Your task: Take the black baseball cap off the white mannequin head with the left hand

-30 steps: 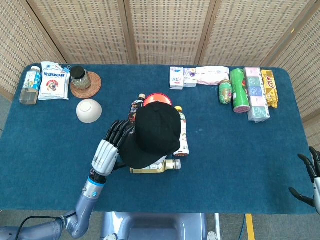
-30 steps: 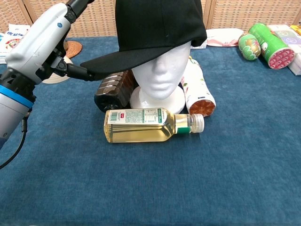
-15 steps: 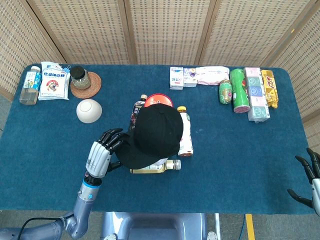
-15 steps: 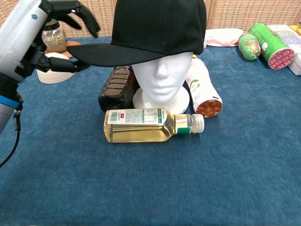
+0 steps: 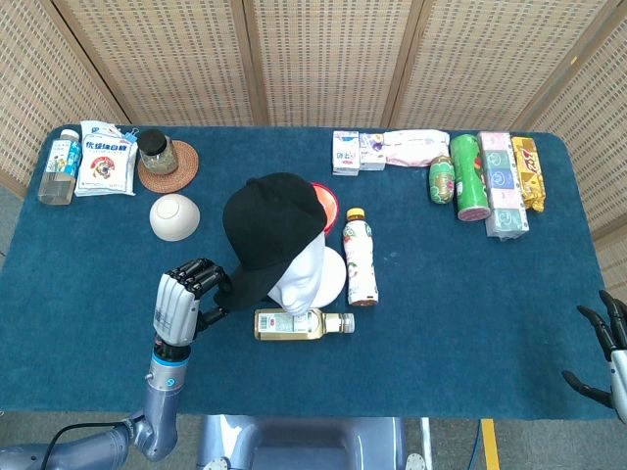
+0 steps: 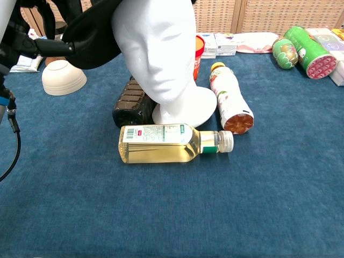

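The black baseball cap (image 5: 266, 227) is tilted up and to the left, off the face of the white mannequin head (image 5: 304, 277), whose bare face (image 6: 161, 54) shows fully in the chest view. My left hand (image 5: 182, 299) grips the cap's brim (image 6: 91, 37) at its left edge, thumb under it. Whether the cap's back still touches the top of the head is cut off in the chest view. My right hand (image 5: 609, 351) hangs at the table's far right edge, fingers spread, holding nothing.
A yellow tea bottle (image 6: 166, 143) lies in front of the mannequin's base. A dark bottle (image 6: 129, 102) lies on its left and an orange-capped bottle (image 6: 228, 97) on its right. A white bowl (image 6: 63, 77) stands left. Snacks and cans (image 5: 470, 176) line the back right.
My left hand has pulled the cap's brim up and to the left. The cap has lifted off the mannequin's face, which now shows bare. The right hand has hardly moved.
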`<state>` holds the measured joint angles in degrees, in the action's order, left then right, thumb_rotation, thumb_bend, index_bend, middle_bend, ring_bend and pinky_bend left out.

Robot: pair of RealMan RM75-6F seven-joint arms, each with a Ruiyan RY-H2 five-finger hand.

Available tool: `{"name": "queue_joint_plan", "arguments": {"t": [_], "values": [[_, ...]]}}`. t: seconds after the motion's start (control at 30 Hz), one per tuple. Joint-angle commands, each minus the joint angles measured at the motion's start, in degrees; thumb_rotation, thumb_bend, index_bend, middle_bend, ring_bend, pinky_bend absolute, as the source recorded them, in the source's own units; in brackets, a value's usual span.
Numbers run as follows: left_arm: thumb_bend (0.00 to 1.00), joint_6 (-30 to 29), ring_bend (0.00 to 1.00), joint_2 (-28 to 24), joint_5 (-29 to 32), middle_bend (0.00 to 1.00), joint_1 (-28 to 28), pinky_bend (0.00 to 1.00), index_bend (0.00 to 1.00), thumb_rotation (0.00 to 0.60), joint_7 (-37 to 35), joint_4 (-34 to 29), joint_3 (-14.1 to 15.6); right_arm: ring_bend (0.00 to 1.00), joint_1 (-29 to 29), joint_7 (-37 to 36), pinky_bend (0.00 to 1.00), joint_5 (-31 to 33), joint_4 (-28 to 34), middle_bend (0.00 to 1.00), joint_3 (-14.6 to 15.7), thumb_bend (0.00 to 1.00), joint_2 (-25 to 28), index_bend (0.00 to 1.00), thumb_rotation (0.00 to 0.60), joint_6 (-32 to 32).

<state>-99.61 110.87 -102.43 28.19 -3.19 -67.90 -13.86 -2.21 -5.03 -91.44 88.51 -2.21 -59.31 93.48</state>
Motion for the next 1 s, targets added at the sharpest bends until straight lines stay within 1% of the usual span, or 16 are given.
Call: {"name": "queue_joint_plan", "arguments": {"t": [0.03,0.13,0.23,0.47,0.53,0.67,0.73,0.87,1.0], "values": [[0.40,-0.32,0.55,-0.68,-0.55,0.71,0.80,0.71,0.82,0.600,1.14,-1.11,-0.64,0.00,0.02,-0.02,0.00,0.03,0.03,0.01,0.02,0.00,0.04,0.16,0.600,-0.05],[0.40,-0.69,0.55,-1.81,-1.61,0.71,1.71,0.71,0.82,0.600,2.89,-2.79,-1.33,0.00,0.01,-0.08,0.00,-0.10,0.09,0.01,0.07,0.00,0.06,0.16,0.600,0.02],[0.40,-1.32,0.55,-3.55,-2.71,0.71,2.57,0.71,0.82,0.600,4.80,-5.78,-2.56,0.00,-0.04,-0.22,0.00,-0.05,0.09,0.01,0.06,0.00,0.12,0.16,0.600,0.09],[0.40,-1.05,0.55,-10.69,-4.23,0.71,3.72,0.71,0.83,0.600,11.55,-15.35,-6.67,0.00,-0.01,-0.33,0.00,-0.04,0.20,0.01,0.14,0.00,0.20,0.16,0.600,-0.05],[0.40,-0.61,0.56,-12.69,-4.03,0.71,3.73,0.71,0.83,0.600,12.88,-17.32,-7.55,0.00,0.01,-0.27,0.00,-0.12,0.24,0.01,0.21,0.00,0.20,0.16,0.600,-0.12],[0.40,-0.35,0.56,-16.37,-3.34,0.72,3.49,0.71,0.83,0.600,14.04,-19.11,-9.28,0.00,-0.04,-0.25,0.00,-0.09,0.40,0.01,0.26,0.00,0.26,0.16,0.600,-0.11],[0.40,-0.29,0.56,-18.37,-2.71,0.72,2.98,0.71,0.83,0.600,13.83,-18.78,-9.64,0.00,-0.09,-0.35,0.00,-0.04,0.45,0.01,0.21,0.00,0.31,0.16,0.600,0.03],[0.40,-0.55,0.56,-21.35,-0.96,0.71,1.46,0.71,0.83,0.600,11.67,-16.00,-9.30,0.00,-0.07,-0.26,0.00,-0.11,0.52,0.01,0.29,0.00,0.31,0.16,0.600,-0.06],[0.40,-0.12,0.56,-23.31,1.89,0.71,-0.18,0.71,0.83,0.600,7.01,-9.17,-8.04,0.00,-0.07,-0.05,0.00,-0.47,0.70,0.01,0.51,0.00,0.33,0.16,0.600,-0.09]]}}
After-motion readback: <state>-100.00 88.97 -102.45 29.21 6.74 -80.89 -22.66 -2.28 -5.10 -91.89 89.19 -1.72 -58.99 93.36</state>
